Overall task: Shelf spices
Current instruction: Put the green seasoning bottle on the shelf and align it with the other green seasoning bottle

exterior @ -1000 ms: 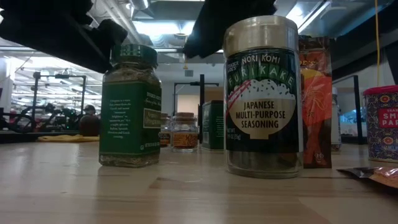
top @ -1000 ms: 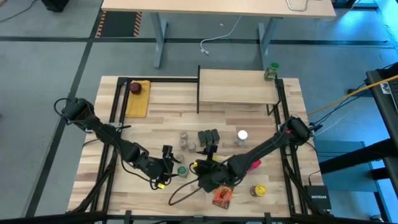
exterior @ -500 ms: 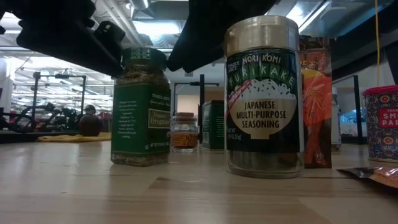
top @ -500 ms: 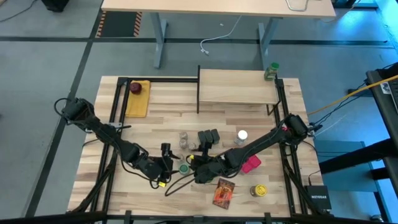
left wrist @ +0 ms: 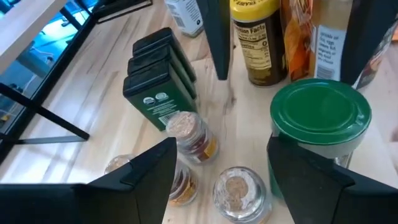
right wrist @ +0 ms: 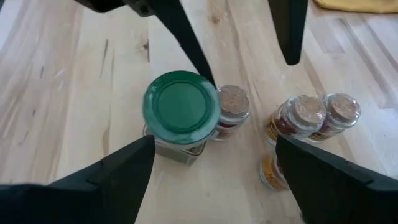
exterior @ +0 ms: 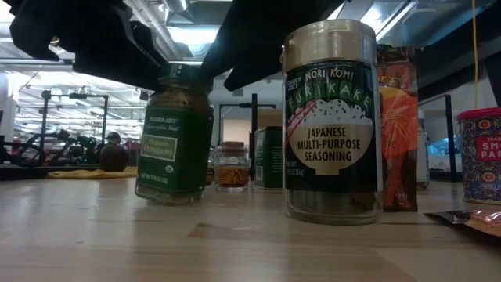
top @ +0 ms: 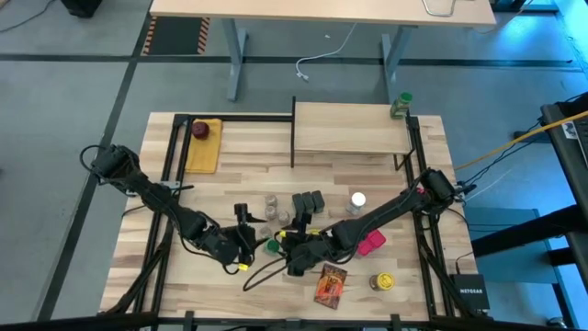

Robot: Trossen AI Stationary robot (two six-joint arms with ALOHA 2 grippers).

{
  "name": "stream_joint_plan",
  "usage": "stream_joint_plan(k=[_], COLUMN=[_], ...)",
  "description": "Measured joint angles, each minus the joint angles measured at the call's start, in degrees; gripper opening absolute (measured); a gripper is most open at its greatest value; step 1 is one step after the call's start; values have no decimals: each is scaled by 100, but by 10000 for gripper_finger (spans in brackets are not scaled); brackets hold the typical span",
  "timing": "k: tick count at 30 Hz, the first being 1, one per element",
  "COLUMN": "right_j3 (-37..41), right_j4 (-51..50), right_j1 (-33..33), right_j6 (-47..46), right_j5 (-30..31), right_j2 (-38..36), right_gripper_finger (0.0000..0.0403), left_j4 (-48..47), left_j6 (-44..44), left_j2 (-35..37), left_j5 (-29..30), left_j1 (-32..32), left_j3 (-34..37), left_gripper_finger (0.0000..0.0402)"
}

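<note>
A green-lidded spice jar [top: 273, 245] [exterior: 172, 141] stands tilted on the tabletop near the front, balanced on one edge of its base. My left gripper [top: 249, 230] [left wrist: 221, 149] is open just left of it. My right gripper [top: 287, 248] [right wrist: 214, 149] is open and comes from the right. Its fingers stand either side of the jar [right wrist: 180, 112], and I see no touch. The shelf [top: 349, 127] stands at the far side. Another green-lidded jar [top: 401, 106] is at its far right corner. My left gripper touches the green-lidded jar with the tip of one finger [right wrist: 202, 65], against the rim of the lid [right wrist: 208, 93]. The finger comes slanting down from the table's left. The jar lies outside the gap between the fingers and leans toward the table's right.
Three dark tins [top: 310, 202], small jars [top: 273, 208] and a white-lidded jar [top: 357, 200] stand just beyond the grippers. A furikake jar [exterior: 329, 121], an orange packet [top: 329, 285], a pink box [top: 370, 242] and a yellow-lidded jar [top: 381, 281] are near right. A dark red round thing [top: 202, 130] lies far left.
My left gripper has swung about at the wrist toward the green-lidded jar. The jar slid a little toward the table's right and then tipped, its top leaning right. My right gripper moved toward the table's left and now straddles the jar, which uncovered the orange packet.
</note>
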State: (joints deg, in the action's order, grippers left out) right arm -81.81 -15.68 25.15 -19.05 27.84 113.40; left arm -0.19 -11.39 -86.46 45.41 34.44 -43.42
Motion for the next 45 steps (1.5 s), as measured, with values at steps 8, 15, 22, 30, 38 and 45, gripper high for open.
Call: stream_joint_plan(k=[8,15,22,30,38,45], right_j3=[-71,-74,-73,-72,-75,-73], right_j4=[-30,516,798,1186,1219,1264], right_j1=[-4,-13,-37,-258,-317,-308], right_j6=[-95,-501,-554,-515,-466,-319], right_j5=[-107,-593,-601,-904,-1047,-1045], right_j2=[-4,64,118,409,444,523], right_gripper_finger=[342,342,342,342,342,306], left_j4=[-231,-268,-305,-395,-393,-389], left_j6=[-17,-14,-17,-49,-65,-84], left_j2=[2,2,9,11,11,11], left_j5=[-17,-1,2,19,19,20], left_j1=[61,120,116,87,87,70], left_j3=[0,-2,0,-2,-2,-2], left_gripper_finger=[249,249,249,249,249,249])
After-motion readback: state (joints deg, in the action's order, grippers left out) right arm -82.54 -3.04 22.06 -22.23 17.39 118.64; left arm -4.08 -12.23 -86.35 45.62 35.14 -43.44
